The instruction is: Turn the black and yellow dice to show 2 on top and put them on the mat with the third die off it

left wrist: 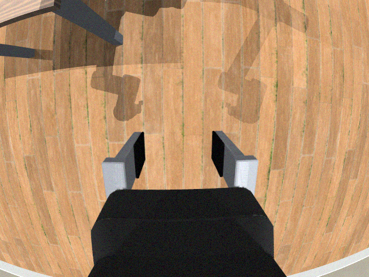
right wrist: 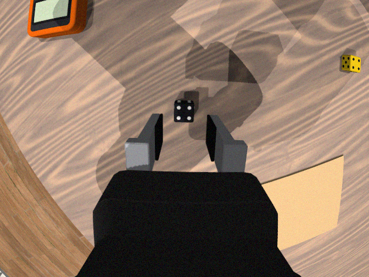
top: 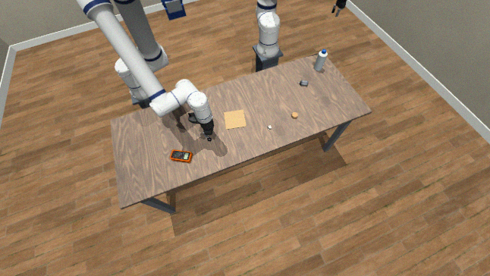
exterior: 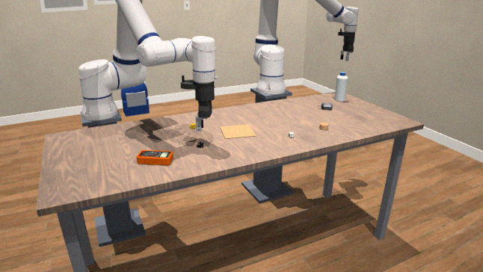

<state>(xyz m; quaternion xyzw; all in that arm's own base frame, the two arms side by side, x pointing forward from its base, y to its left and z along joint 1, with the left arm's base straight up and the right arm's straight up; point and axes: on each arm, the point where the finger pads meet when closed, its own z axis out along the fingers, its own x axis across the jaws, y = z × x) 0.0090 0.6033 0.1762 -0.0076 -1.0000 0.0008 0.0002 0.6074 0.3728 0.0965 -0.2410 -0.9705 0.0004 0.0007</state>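
The black die [top: 208,139] [exterior: 200,144] [right wrist: 183,111] lies flat on the table with 4 on top. My right gripper [exterior: 200,128] [right wrist: 184,128] is partly open and empty, pointing down just above the black die, with a finger to either side in the right wrist view. The yellow die [exterior: 193,126] [right wrist: 351,63] lies on the table behind it, apparently with 4 on top; the arm hides it in the top view. The white die [top: 269,127] [exterior: 291,134] lies off the mat. The tan mat [top: 234,119] [exterior: 238,131] [right wrist: 309,205] bears no die. My left gripper [top: 336,12] [exterior: 345,57] [left wrist: 178,145] is open and empty, high beyond the table.
An orange multimeter [top: 180,155] [exterior: 155,158] [right wrist: 53,28] lies near the black die. A small tan cylinder [top: 294,115] [exterior: 324,126] stands beyond the white die. A dark small object [top: 304,83] [exterior: 327,106] and a bottle [top: 321,61] [exterior: 341,88] stand toward the far right end.
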